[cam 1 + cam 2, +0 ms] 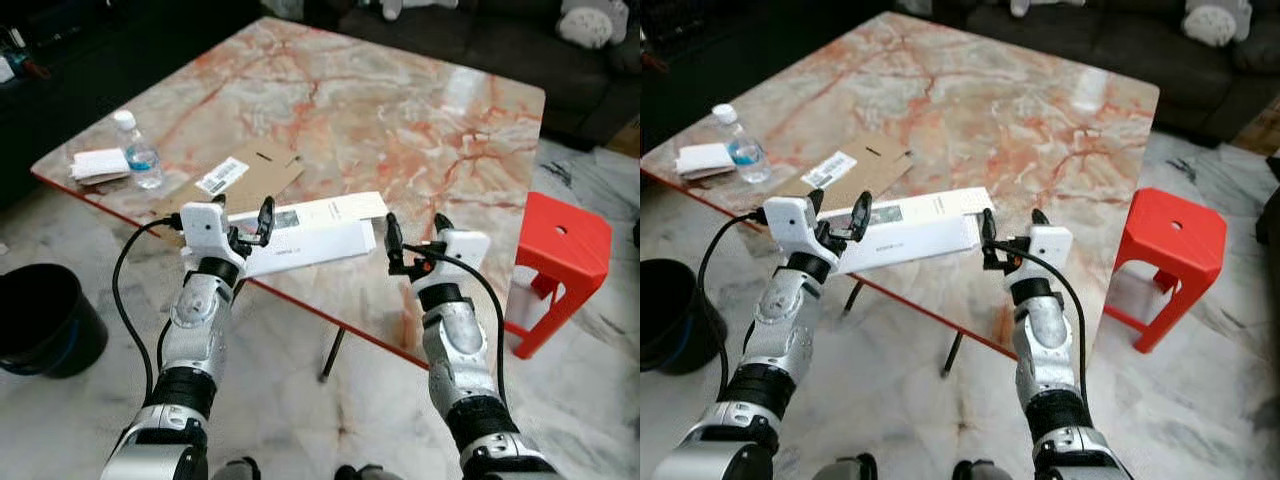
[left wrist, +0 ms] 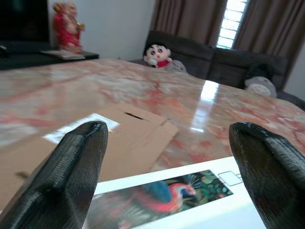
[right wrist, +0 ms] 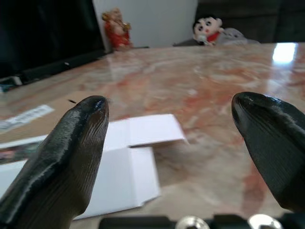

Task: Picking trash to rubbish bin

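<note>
— Nearest the lens? Two silver arms, raised toward the bench (image 1: pixel 420 110) edge. Left pincer (image 1: pixel 247 226) spread wide, hovering over the near end of a long white box (image 1: pixel 305 236), touching nothing.

— And further left, down low?

— Black bin (image 1: pixel 42 318) on the marble floor (image 1: pixel 290 400), well apart from the bench. Up on the bench's left corner, folded white tissue (image 1: pixel 98 164) with a small water bottle (image 1: pixel 138 152) just beside it, upright, cap on.

— Moving along?

— Flattened brown cardboard (image 1: pixel 245 178) with a white label, lying flat just behind the white box, partly tucked under it. White box close to the near edge, at a slant to it, one flap open at its right end. Printed strip with a bird picture along its top, seen through the left wrist camera (image 2: pixel 162 195).

— Right side?

— Right pincer (image 1: pixel 414 240) spread too, gripping nothing, just beside the box's right end over the edge of the bench. Red plastic stool (image 1: pixel 558 262) on the floor past the bench's right corner. Dark sofa (image 1: pixel 470 35) at the back with soft toys on it; small red-and-gold figurine (image 3: pixel 117 28) beyond the far side.
</note>
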### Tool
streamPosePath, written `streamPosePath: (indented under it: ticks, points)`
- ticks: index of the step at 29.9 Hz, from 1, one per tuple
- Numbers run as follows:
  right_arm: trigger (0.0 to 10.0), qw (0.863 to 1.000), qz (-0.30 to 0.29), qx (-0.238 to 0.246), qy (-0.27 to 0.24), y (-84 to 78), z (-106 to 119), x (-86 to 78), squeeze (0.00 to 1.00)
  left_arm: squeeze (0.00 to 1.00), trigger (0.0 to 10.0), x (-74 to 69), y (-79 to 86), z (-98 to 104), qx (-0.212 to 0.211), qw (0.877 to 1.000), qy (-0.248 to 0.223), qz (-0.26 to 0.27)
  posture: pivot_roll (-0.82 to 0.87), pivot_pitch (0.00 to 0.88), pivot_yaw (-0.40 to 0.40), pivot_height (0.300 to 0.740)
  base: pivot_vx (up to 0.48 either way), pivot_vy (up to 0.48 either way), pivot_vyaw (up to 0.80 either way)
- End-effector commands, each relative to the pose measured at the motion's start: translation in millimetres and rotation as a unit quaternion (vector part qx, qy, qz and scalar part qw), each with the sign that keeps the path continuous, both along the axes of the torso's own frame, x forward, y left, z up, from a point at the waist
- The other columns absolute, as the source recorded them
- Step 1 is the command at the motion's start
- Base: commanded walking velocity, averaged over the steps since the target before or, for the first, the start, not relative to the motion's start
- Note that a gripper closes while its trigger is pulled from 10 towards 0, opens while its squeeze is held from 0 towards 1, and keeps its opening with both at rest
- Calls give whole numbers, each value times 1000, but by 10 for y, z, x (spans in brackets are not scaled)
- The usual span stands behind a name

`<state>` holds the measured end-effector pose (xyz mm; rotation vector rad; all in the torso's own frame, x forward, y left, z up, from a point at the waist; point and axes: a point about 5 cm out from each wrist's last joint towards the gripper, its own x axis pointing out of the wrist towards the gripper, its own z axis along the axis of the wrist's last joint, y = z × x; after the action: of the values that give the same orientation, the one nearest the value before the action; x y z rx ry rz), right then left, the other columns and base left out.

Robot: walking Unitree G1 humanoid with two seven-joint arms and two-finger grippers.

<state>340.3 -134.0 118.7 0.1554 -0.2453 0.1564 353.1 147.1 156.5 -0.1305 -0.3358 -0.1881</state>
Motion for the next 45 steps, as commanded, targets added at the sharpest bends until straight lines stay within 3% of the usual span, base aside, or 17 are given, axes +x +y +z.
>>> streamPosePath:
  ticks: [1,31,45]
  points:
    - [10000,1000,-2,2,1,-19,-6,-8,0,0,10000,-10,14,8,5,1000,0,3,151,165,-66,740,0,0,0]
    - [10000,1000,5,0,7,-4,-38,-18,0,0,10000,-83,117,-204,23,999,43,18,149,165,-70,740,0,0,0]
    - [10000,1000,8,0,10,12,-49,-21,0,0,10000,-77,266,-255,23,997,60,34,152,167,-74,740,0,0,0]
